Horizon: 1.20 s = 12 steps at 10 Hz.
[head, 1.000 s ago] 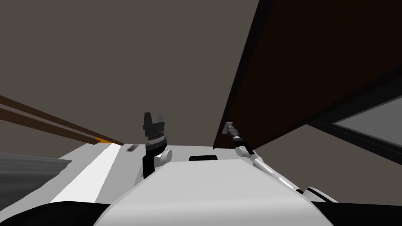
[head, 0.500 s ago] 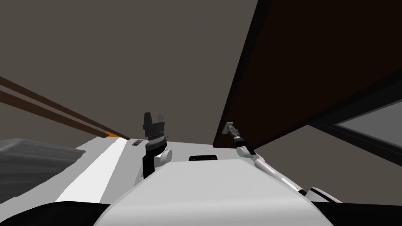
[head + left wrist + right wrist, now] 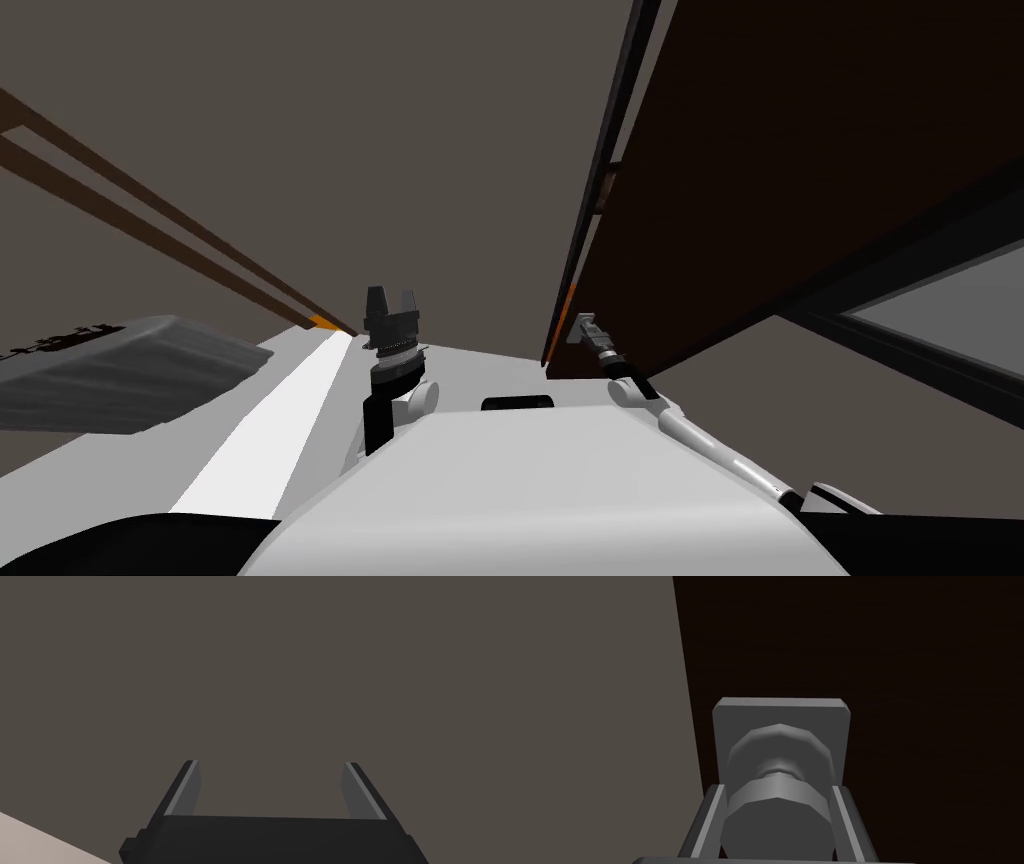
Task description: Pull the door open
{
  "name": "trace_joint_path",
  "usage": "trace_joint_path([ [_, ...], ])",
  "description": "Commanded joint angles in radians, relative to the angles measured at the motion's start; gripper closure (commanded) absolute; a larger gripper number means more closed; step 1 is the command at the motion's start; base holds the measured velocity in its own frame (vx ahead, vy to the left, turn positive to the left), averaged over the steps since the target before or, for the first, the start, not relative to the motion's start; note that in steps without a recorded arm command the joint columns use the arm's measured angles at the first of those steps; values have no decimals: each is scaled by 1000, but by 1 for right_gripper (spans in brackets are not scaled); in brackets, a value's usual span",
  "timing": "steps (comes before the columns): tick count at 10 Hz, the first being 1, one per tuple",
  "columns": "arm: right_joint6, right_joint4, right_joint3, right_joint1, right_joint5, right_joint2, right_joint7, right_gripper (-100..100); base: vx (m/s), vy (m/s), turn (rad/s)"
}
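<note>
In the head view, the tall dark brown door slab [image 3: 800, 150] slants across the right side, and its free edge stands just clear of the grey wall [image 3: 350, 120]. The right gripper [image 3: 583, 328] reaches that edge low down on a stretched-out arm. The left gripper [image 3: 390, 300] is raised in front of the torso, well apart from the door. My guess is that a door swinging toward me could meet this idle hand or my body if the base does not back away.

In the left wrist view, the left gripper's 2 fingers [image 3: 192, 788] stand wide apart, with nothing between them.

In the right wrist view, the 2 blades are clamped on the sides of the round grey door knob [image 3: 779, 811], which sits on a square grey back plate [image 3: 779, 710] close to the door's edge. The hold looks slight: flat, thin blades on a rounded, faceted surface. A straight pull along the fingers could slide them off the knob's front. The door also turns in an arc, so a wrist that fails to follow it would likely twist the grip loose.
</note>
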Motion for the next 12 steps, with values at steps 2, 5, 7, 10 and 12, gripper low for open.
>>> trace_joint_path([
  [2, -17, -12, 27, 10, 7, -30, -37, 100, -211, -110, 147],
  [5, -24, -10, 40, 14, 12, -38, -46, 100, -123, -54, 100],
  [7, -40, -12, 54, 18, 18, -56, -64, 100, -175, -71, 122],
  [10, -67, -16, 79, 25, 29, -86, -95, 100, -220, -78, 138],
  [12, -88, -20, 98, 30, 37, -110, -119, 100, -278, -99, 170],
])
